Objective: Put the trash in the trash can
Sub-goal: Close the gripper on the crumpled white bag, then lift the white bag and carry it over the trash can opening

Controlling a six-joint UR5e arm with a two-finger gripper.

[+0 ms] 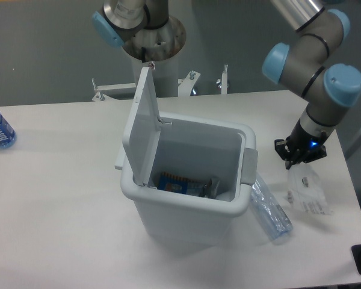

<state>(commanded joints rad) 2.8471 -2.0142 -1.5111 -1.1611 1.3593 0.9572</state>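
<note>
Camera view shows my gripper (300, 161) pinched shut on the top edge of the clear plastic bag (308, 191) — it hangs tilted below my fingers, gripped at the edge so it dangles free for dropping. The crushed bottle (269, 209) lies on the table (60, 205) against the trash can (189, 180), whose lid stands open, ready to take both.
</note>
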